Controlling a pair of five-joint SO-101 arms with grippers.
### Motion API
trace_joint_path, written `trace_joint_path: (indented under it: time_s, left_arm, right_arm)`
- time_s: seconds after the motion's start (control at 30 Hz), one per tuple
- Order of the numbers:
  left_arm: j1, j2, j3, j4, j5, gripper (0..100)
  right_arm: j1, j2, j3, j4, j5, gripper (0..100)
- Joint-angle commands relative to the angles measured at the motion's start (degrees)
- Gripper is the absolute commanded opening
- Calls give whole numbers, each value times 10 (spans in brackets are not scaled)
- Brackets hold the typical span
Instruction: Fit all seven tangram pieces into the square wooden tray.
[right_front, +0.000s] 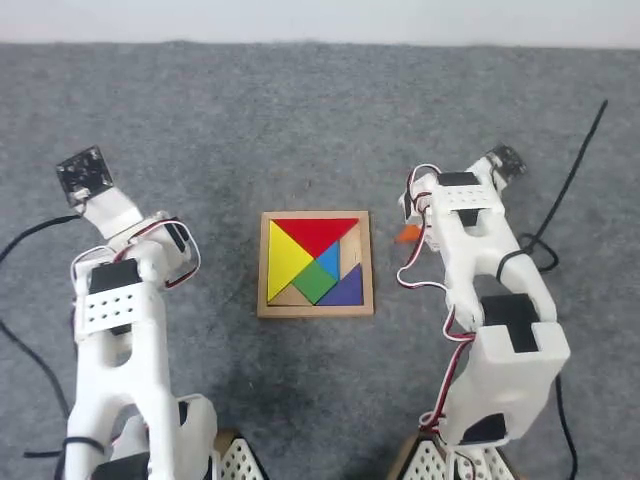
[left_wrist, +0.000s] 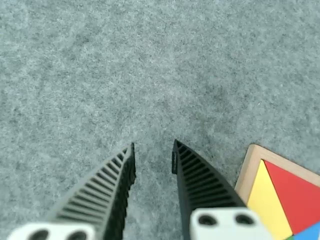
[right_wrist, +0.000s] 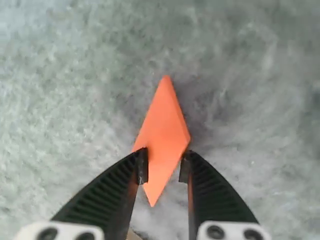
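Item 1, orange parallelogram piece (right_wrist: 162, 135): clamped between the two fingers of my right gripper (right_wrist: 163, 165), which presses on its long edges; one sharp corner juts out past the fingertips, the other points back between the fingers; whether it rests on the worktop (right_front: 300, 120) or hangs just over it I cannot tell; in the high view it shows as an orange sliver (right_front: 407, 233) beside my right arm, on the tray's side.

Item 2, square wooden tray (right_front: 315, 312): flat on the worktop between my two grippers, apart from both; one corner of its rim (left_wrist: 246, 172) lies near my left gripper, on the side toward my right arm.

Item 3, pieces seated in the tray: red triangle (right_front: 317, 235) along the far edge; yellow triangle (right_front: 283, 260) on the side nearest my left gripper; green square (right_front: 315, 281) at the centre; light blue triangle (right_front: 329, 260) touching the green square; dark blue triangle (right_front: 345, 291) in the near corner on my right gripper's side; bare wood shows along the side toward my right gripper and in the near corner toward my left.

Item 4, left gripper (left_wrist: 153, 150): fingers parted, only grey worktop between them.

Item 5, worktop: grey, carpet-like; black cable (right_front: 575, 170) trailing beyond my right arm.
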Motion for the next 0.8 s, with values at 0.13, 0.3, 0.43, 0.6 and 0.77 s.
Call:
trace_joint_path:
  time_s: [0.13, 0.3, 0.43, 0.6, 0.77]
  left_arm:
    - [4, -24, -9, -14, 5, 127]
    - [4, -24, -8, -14, 5, 127]
    - [4, -24, -8, -15, 5, 127]
    - [4, -24, -8, -16, 5, 127]
    - [4, -24, -8, -16, 5, 127]
  right_arm:
    - [34, -4, -57, -6, 160, 108]
    - [40, -4, -98, 22, 157, 113]
    - [27, -4, -105, 22, 156, 113]
    - [15, 5, -105, 24, 131, 203]
    - [0, 54, -137, 25, 120, 266]
